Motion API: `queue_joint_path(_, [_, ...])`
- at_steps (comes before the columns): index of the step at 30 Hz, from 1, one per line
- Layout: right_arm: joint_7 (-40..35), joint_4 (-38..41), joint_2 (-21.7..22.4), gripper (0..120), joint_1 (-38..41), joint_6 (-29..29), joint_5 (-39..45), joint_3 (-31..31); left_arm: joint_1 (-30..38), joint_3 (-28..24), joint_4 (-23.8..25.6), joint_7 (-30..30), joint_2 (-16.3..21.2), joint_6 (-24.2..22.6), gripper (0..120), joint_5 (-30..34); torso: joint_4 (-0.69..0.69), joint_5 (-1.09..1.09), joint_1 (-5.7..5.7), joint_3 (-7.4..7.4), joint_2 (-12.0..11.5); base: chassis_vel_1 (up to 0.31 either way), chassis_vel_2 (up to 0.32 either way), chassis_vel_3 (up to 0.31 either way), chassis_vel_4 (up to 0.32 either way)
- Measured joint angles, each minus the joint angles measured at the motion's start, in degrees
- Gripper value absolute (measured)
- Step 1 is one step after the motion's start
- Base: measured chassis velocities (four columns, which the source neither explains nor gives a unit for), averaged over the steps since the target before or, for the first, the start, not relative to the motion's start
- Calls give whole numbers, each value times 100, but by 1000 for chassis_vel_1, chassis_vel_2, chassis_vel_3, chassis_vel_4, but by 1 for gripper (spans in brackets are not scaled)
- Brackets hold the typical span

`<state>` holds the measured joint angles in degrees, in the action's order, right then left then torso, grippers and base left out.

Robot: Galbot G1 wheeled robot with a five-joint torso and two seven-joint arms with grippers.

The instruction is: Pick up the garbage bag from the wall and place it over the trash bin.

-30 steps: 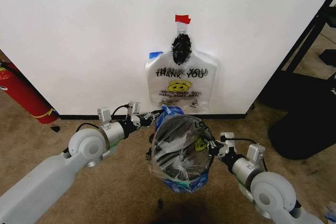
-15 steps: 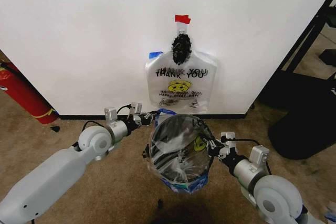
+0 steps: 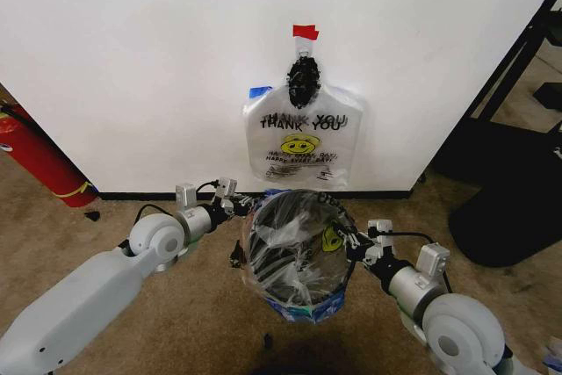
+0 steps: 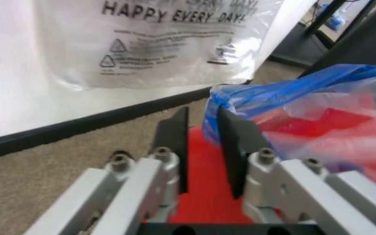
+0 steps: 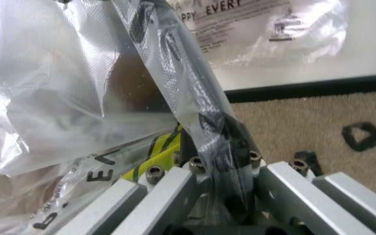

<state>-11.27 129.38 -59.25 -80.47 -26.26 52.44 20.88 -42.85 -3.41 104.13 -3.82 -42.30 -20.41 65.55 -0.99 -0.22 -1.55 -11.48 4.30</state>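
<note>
Left tool [image 3: 248, 204]: at the left side of the bin's mouth, seen from the head camera; in the left wrist view [image 4: 202, 147] its two dark fingers [image 4: 172, 142] stand slightly apart, the blue-printed edge of the bag lying against the tip of one finger, nothing clamped between them.

Right tool [image 3: 349, 241]: at the right side of the bin's mouth; in the right wrist view [image 5: 214, 164] its fingers are closed on a twisted strip of the bag's plastic, which runs up and away from the tool.

Garbage bag [image 3: 294, 248]: thin, see-through, stretched over the mouth of the bin between the two tools; a yellow smiley patch shows on its right side near the right tool, blue print along the far rim and near the base.

Trash bin [image 3: 285, 274]: round, black, standing on the carpet floor out from the wall; its dark inside shows through the plastic, which lines it. Whether anything else lies inside cannot be told.

Second bag [image 3: 303, 142]: hangs flat on the white wall [image 3: 140, 59] behind the bin, under a strip of red tape [image 3: 305, 32]; black "THANK YOU" lettering above a yellow smiley.

Fire extinguisher [image 3: 39, 160]: red, leaning at the wall's left end, well apart from the bin.

Floor [image 3: 176, 322]: brown carpet.
</note>
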Motion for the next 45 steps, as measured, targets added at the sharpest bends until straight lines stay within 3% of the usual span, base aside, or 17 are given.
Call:
queue_joint_path(11, [-509, -55, -394, 0, 56, -114, 334, -29, -547, 537, 701, 593, 99, 146, 59, 109, -1, 0, 0, 0, 0, 0, 0, 0, 0])
queue_joint_path(17, [-1131, -265, -942, 0, 128, -129, 538, -10, -1173, 979, 1192, 974, 80, 531, 89, 351, 2, 1, 0, 0, 0, 0, 0, 0, 0])
queue_joint_path(18, [-1131, -265, -942, 0, 128, -129, 538, -10, -1173, 979, 1192, 974, 80, 531, 89, 351, 2, 1, 0, 0, 0, 0, 0, 0, 0])
queue_joint_path(21, [-1435, -360, -1370, 0, 90, -99, 642, 198, -1272, 1027, 1438, 1993, -177, 1004, 98, 631, -2, 0, 0, 0, 0, 0, 0, 0, 0])
queue_joint_path(22, [-1596, -407, -1625, 0, 92, -59, 725, 295, -1309, 1035, 1627, 2760, -374, 1289, 99, 872, -2, 0, 0, 0, 0, 0, 0, 0, 0])
queue_joint_path(24, [-1737, -446, -1923, 0, 93, -17, 816, 436, -1414, 1082, 1897, 3260, -566, 1465, 100, 1097, -1, 0, 0, 0, 0, 0, 0, 0, 0])
queue_joint_path(27, [-1837, -474, -2129, 0, 82, 22, 894, 562, -1564, 1108, 2106, 3373, -660, 1516, 100, 1152, 0, 1, 0, 0, 0, 0, 0, 0, 0])
queue_joint_path(32, [-2052, -531, -2426, 0, 61, 61, 1207, 882, -2203, 1131, 2722, 3419, -774, 1511, 100, 1123, 0, 0, 0, 0, 0, 0, 0, 0, 0])
queue_joint_path(37, [-2258, -531, -2594, 0, 64, 138, 1398, 998, -2792, 1105, 3019, 3278, -821, 1486, 100, 904, 0, 0, 0, 0, 0, 0, 0, 0, 0])
queue_joint_path(45, [-2496, -523, -2792, 0, 138, 277, 1569, 1070, -3551, 937, 3169, 2874, -850, 1447, 100, 603, 1, 1, 0, 0, 0, 0, 0, 0, 0])
